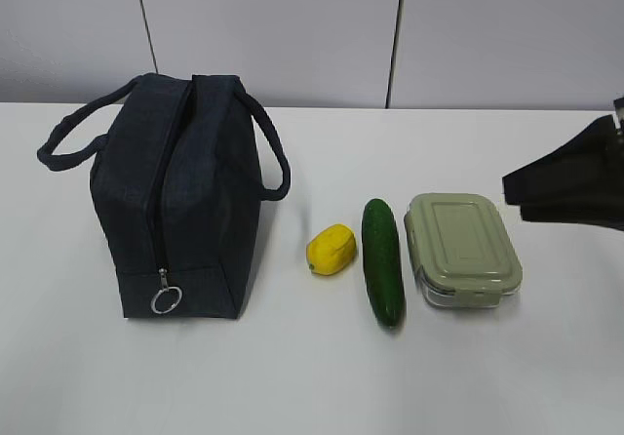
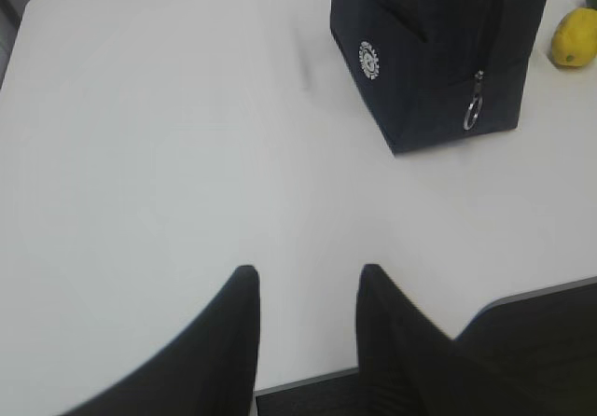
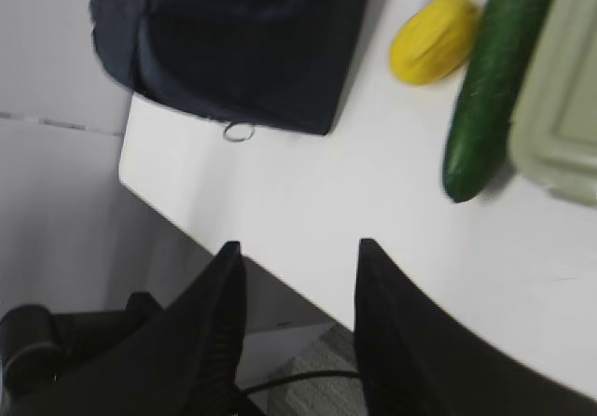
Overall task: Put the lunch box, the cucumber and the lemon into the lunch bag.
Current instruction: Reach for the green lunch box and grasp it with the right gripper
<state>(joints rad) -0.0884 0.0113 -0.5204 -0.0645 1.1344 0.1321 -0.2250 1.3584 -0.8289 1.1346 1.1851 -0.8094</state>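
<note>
Standing zipped shut at the tabletop's (image 1: 292, 376) left, the dark navy fabric lunch bag (image 1: 180, 201) blocks loading. To its right lie the small yellow lemon (image 1: 331, 249), long dark-green cucumber (image 1: 382, 259) and sage-lidded clear lunch box (image 1: 462, 249). Left hand (image 2: 306, 290) and right hand (image 3: 298, 267) hang spread apart, holding nothing. Risk: tugging the ring pull (image 1: 164, 299) unbraced could topple the bag.

Lunch bag (image 1: 180, 201) upright, zipped, toward desk (image 1: 292, 376) left edge. Lemon (image 1: 331, 249), cucumber (image 1: 383, 259), lunch box (image 1: 461, 247) in a row toward the right edge.
</note>
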